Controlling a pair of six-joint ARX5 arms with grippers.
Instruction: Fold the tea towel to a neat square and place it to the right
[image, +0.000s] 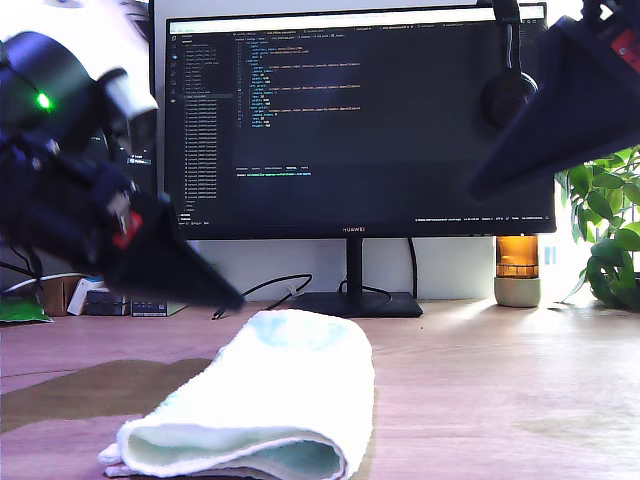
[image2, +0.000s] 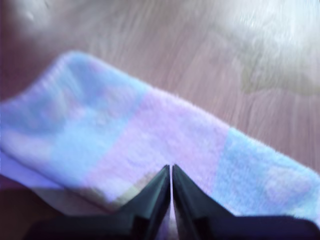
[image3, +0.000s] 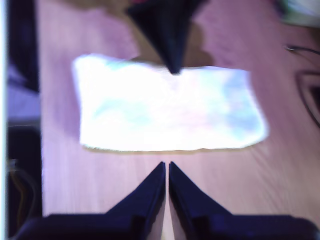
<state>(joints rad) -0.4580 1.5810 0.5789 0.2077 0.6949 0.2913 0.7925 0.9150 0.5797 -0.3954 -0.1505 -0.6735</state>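
Observation:
The tea towel (image: 290, 390) lies folded over in a long white fluffy band on the wooden table (image: 500, 400), its rounded fold facing the camera in the exterior view. My first gripper (image: 235, 300) is shut and empty, low at the exterior view's left, its tip just beside the towel's far edge; in the first wrist view its tip (image2: 171, 168) hangs close over the towel (image2: 140, 145). My second gripper (image: 470, 190) is shut and held high at the exterior view's right. In the second wrist view its tip (image3: 166, 164) is short of the towel (image3: 170, 110), with the first gripper (image3: 173, 70) across it.
A monitor (image: 350, 110) on a stand base (image: 350, 303) fills the back, with headphones (image: 508, 90) hung at its top corner. An amber jar (image: 517, 268) and a plant (image: 610, 230) stand at the exterior view's right. Cables (image: 270, 290) and small boxes (image: 110, 300) lie behind the first arm.

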